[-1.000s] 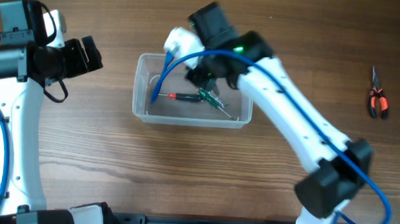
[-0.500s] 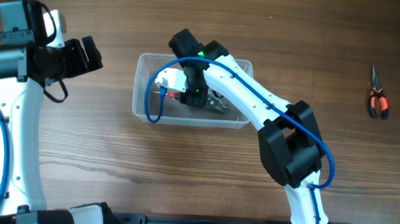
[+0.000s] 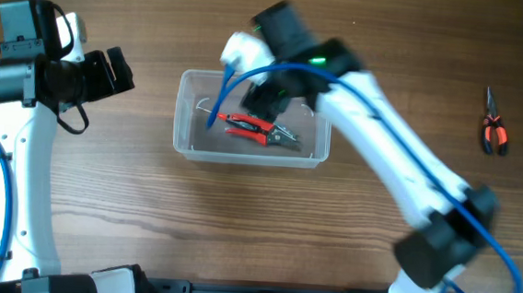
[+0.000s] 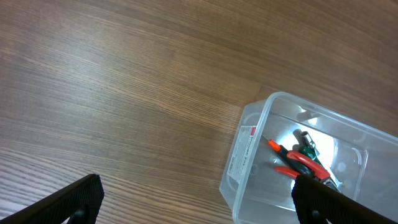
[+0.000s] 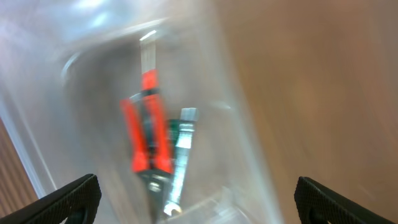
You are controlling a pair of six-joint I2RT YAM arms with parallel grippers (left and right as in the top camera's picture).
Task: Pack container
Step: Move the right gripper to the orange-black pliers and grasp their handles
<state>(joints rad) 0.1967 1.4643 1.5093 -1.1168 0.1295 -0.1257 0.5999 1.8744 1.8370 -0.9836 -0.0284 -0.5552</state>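
Observation:
The clear container (image 3: 184,113) stands at the table's middle. Red-handled pliers (image 3: 247,124) lie on its floor beside a silver wrench (image 5: 180,163) and a dark green tool (image 4: 305,145). My right gripper (image 3: 263,99) hovers over the tub's far side, blurred by motion. In the right wrist view it (image 5: 198,200) is open with nothing between its fingers, and the pliers (image 5: 147,138) lie below it inside the tub wall (image 5: 239,124). My left gripper (image 3: 119,72) stays open to the left of the container (image 4: 247,134), holding nothing.
Orange-handled pliers (image 3: 494,128) lie on the wood at the far right. Both arm bases stand along the table's near edge. Bare wood surrounds the tub.
My right gripper went down into the container, opened and let go of the red-handled pliers, then rose again. The left arm has not moved.

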